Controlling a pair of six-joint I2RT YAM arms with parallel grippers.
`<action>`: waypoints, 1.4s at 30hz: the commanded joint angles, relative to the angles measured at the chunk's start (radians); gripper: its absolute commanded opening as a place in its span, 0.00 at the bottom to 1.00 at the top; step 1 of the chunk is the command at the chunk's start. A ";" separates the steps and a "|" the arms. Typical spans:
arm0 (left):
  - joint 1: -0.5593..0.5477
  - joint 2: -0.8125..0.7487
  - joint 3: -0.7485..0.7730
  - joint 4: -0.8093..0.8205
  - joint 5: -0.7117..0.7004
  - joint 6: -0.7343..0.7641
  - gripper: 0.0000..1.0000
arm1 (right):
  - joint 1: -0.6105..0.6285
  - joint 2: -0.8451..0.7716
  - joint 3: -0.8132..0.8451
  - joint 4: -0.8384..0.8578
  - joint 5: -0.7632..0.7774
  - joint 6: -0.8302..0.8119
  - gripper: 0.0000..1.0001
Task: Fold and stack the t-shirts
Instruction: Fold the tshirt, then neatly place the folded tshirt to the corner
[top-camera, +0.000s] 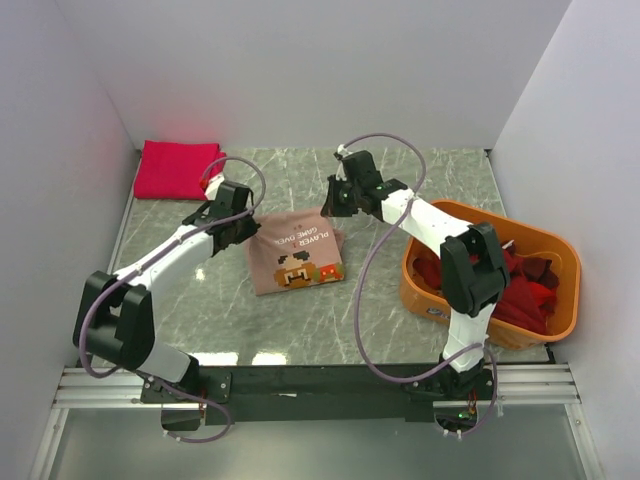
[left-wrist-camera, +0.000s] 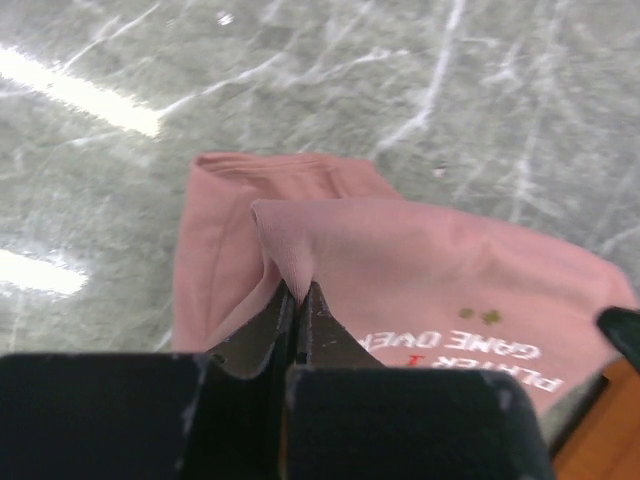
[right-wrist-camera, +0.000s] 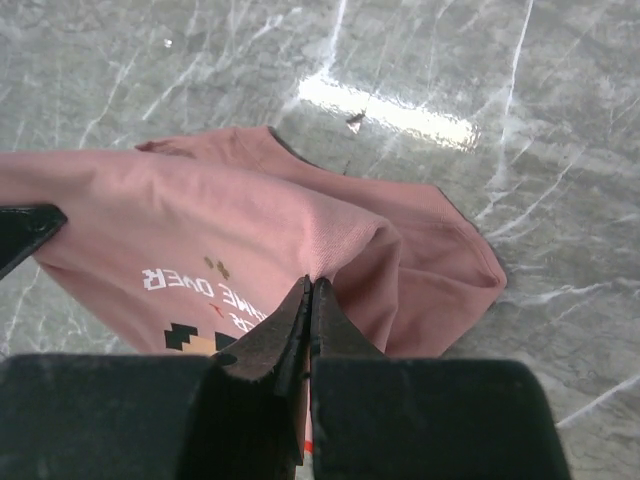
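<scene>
Left pincer (left-wrist-camera: 298, 292) and right pincer (right-wrist-camera: 311, 287): each clenched on an upper corner of the dusty-pink t-shirt (top-camera: 296, 256), centre frame on the tabletop (top-camera: 390, 320), whose marble shows on every side of it. Crimson-pink t-shirt (top-camera: 176, 168) upper left; orange tub (top-camera: 566, 250) of dark red t-shirts (top-camera: 520, 298) at right.

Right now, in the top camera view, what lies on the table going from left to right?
crimson-pink shirt → dusty-pink shirt → orange tub holding dark red shirts
</scene>
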 joint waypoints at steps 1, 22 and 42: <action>0.004 0.037 -0.003 0.001 -0.046 -0.011 0.01 | 0.006 0.015 0.009 0.019 0.030 0.013 0.00; 0.013 0.026 -0.023 -0.059 0.017 -0.028 0.99 | 0.005 -0.108 -0.023 -0.014 0.098 0.007 0.79; -0.017 0.214 -0.145 0.078 0.100 -0.029 0.59 | -0.001 -0.729 -0.583 0.062 0.113 0.045 0.86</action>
